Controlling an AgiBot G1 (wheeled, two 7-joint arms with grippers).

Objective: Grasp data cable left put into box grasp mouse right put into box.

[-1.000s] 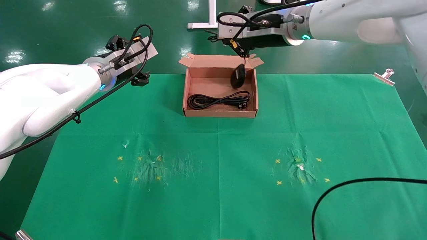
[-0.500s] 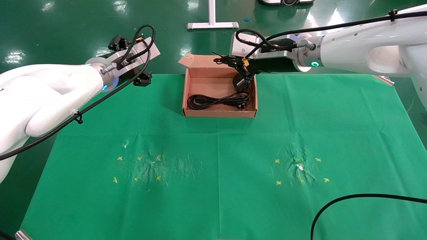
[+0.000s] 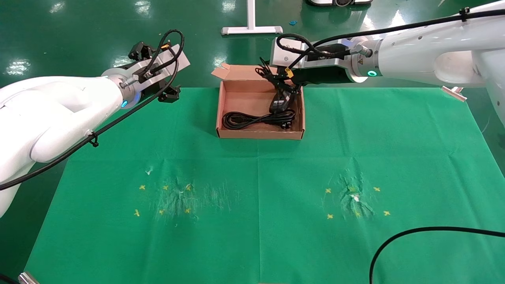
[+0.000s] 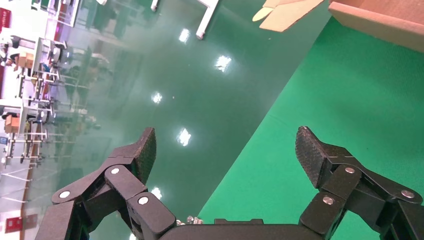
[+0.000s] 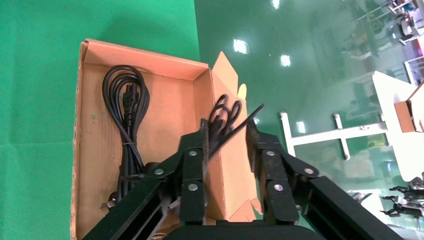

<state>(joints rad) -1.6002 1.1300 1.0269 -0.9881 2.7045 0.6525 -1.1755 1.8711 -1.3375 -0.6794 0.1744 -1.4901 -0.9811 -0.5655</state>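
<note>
Your right pincer is over the far right corner of the box, which sits at the middle of the surface's far edge. In the right wrist view its fingers are only partly open, w/ a small coil of thin black wire running up between them; you can't tell from either view whether the pads actually pinch it. In the head view that wire bunches up just past the box's far wall.

The mouse hangs/leans just below that pincer, inside the box by its right wall, upright-ish, lower end at or on the data cable. Can't tell if it's resting on the box floor.

Data cable is already in the box: a long looped bundle lying along the near wall, loop end toward the left wall, plug end toward the near right corner. Right wrist view shows it flat on the cardboard floor.

Your left pincer is parked at the far left edge of the surface, well apart from the box. Left wrist view shows its fingers spread wide, nothing between them, green cloth and floor beneath.

A loose black cable arcs over the near right corner of the surface.
</note>
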